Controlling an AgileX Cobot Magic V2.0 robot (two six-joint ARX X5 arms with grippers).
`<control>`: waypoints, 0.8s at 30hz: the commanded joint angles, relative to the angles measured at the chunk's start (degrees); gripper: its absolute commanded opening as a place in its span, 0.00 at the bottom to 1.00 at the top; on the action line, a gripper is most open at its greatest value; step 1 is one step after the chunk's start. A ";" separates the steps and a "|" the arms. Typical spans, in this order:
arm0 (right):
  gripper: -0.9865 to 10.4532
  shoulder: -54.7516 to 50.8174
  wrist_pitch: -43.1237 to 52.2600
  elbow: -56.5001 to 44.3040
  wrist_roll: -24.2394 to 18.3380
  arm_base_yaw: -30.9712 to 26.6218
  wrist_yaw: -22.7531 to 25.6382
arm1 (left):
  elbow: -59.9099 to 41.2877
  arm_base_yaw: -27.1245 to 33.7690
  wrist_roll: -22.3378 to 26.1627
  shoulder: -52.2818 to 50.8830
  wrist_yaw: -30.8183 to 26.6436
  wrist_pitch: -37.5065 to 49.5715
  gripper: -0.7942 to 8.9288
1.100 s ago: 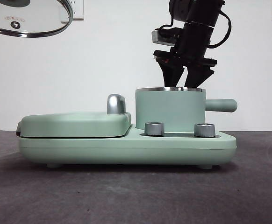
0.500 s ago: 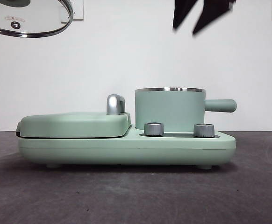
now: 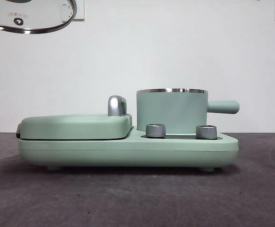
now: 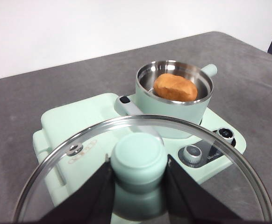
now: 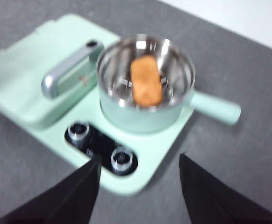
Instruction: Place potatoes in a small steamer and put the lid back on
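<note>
An orange-brown potato (image 4: 175, 87) (image 5: 146, 80) lies inside the small steamer (image 3: 171, 111) (image 4: 173, 100) (image 5: 143, 109), a mint-green pot with a steel rim standing on its base unit. High up at the left, the glass lid (image 3: 31, 16) (image 4: 145, 172) hangs in the air, and my left gripper (image 4: 138, 179) is shut on its mint-green knob (image 4: 139, 156). My right gripper (image 5: 138, 172) is open and empty, well above the steamer. The front view shows neither arm.
The steamer's handle (image 3: 223, 106) points to the right. A closed flat grill plate (image 3: 76, 125) with a silver handle (image 3: 117, 105) fills the left half of the base unit (image 3: 128, 149). Two silver knobs (image 3: 156, 130) (image 3: 206, 131) face the front.
The right gripper, a second ago at the steamer's rim, has risen up and out of the front view. The lid has shifted slightly upward.
</note>
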 commanded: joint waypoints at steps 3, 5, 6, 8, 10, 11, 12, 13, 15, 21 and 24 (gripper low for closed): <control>0.31 -9.81 0.63 -7.21 2.32 0.26 2.19 | 0.94 -0.37 -0.11 1.79 1.70 3.85 0.10; 0.31 -13.97 0.55 -10.08 3.87 0.26 2.93 | 1.05 -0.42 -0.11 3.04 3.34 5.46 0.10; 0.31 -15.65 0.48 -11.15 4.63 0.26 2.91 | 1.16 -0.42 -0.11 3.74 3.76 6.34 0.10; 0.31 -19.10 0.35 -13.29 6.36 0.26 2.78 | 1.40 -0.63 -0.09 5.62 3.96 8.90 0.10; 0.31 -21.42 -0.39 -14.45 7.06 0.26 2.73 | 1.66 -1.11 -0.07 7.85 3.96 11.98 0.10; 0.31 -22.27 -1.03 -14.69 7.08 0.26 2.73 | 1.95 -1.38 0.00 9.18 3.98 13.60 0.10; 0.31 -22.84 -1.62 -14.75 7.08 0.26 2.75 | 2.32 -1.62 0.13 10.51 4.00 14.84 0.10; 0.31 -23.32 -2.21 -14.75 7.10 0.26 2.75 | 2.86 -1.90 0.35 12.13 4.15 16.11 0.10; 0.31 -23.80 -2.78 -14.75 7.21 0.26 2.73 | 4.20 -2.32 0.72 15.69 4.76 18.49 0.10; 0.31 -23.91 -3.30 -14.75 7.19 0.26 2.75 | 10.47 -4.02 4.24 27.71 5.35 24.35 0.10; 0.31 -23.91 -3.28 -14.75 7.19 0.26 2.75 | 14.97 -4.81 8.26 33.79 5.35 25.42 0.10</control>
